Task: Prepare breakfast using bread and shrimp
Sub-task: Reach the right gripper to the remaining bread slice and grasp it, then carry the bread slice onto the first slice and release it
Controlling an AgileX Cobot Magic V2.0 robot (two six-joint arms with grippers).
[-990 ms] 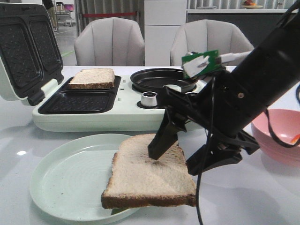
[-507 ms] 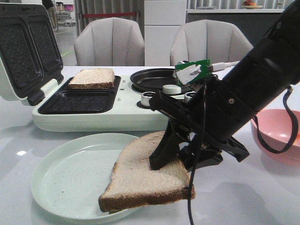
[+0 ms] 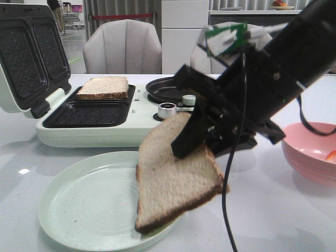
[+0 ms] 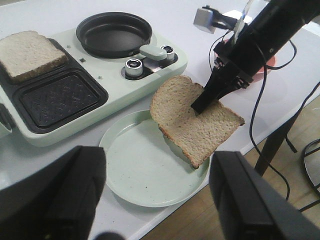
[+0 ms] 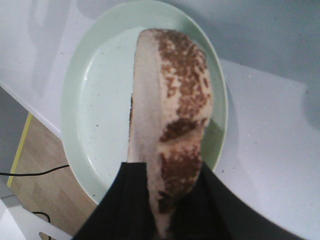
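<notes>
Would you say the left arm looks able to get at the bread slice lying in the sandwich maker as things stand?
Probably yes. The left gripper is open and holds nothing, and the bread slice lies uncovered in the open sandwich maker. The right gripper is busy over the plate, away from it.

No legible text, labels, brand marks or numbers anywhere. Pale green double-plate sandwich maker [image 3: 105,131] shows bare housing, knobs unmarked at this resolution. Small green circuit board [image 3: 226,38] on right arm too blurred to read.

You see a porous, rough pale bread slice [image 3: 176,181], a glossy smooth mint-green round plate [image 3: 79,202], a matt black waffle-textured grill plate [image 3: 86,114], a shiny white tabletop [image 3: 273,210].
</notes>
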